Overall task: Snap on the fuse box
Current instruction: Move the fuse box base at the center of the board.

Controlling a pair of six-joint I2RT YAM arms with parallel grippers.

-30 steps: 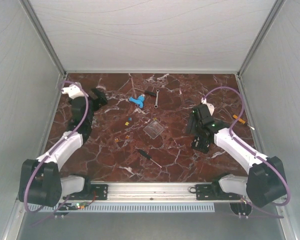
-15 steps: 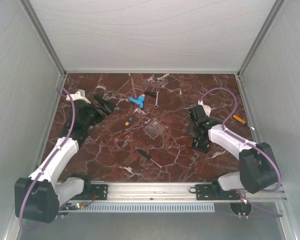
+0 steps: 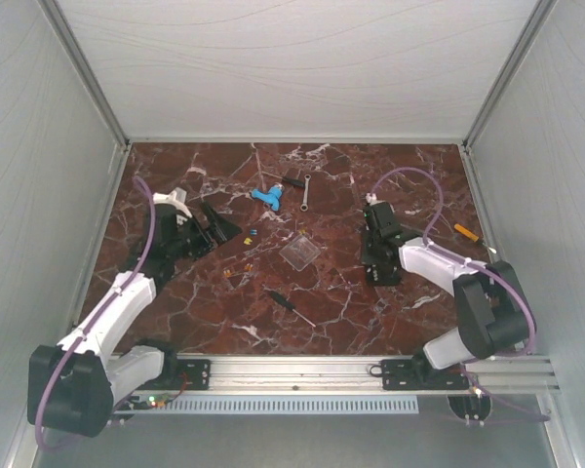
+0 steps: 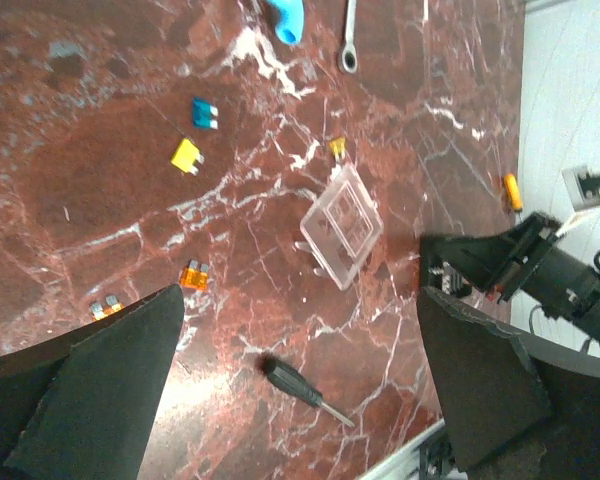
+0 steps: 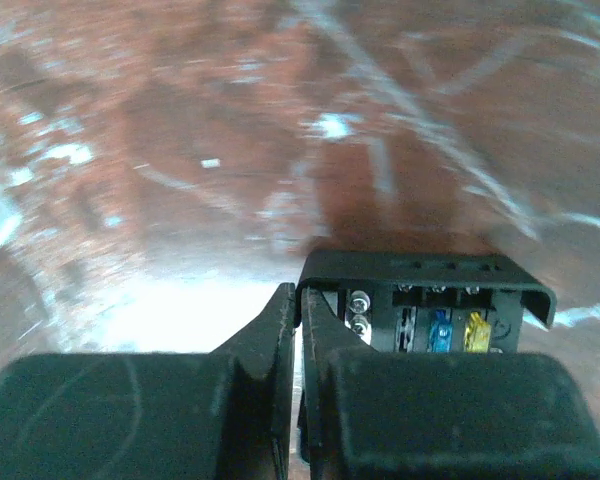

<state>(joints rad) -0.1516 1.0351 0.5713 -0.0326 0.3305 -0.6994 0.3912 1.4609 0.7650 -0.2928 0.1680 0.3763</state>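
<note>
I saw the fuse box (image 3: 382, 271) toward the counter's right edge, held by my right end effector (image 3: 378, 249), whose fingers were nearly shut on it. The clear lid (image 3: 300, 252) lay mid-counter to the box's left, facing the spread, empty left end effector (image 3: 219, 226).

Top view: even, diffuse overhead light, faint soft shadows on the marble surface (image 3: 322, 292). Left wrist view: sharp. Right wrist view: blurred background, white glare patch beside the right tool (image 5: 298, 310).
</note>
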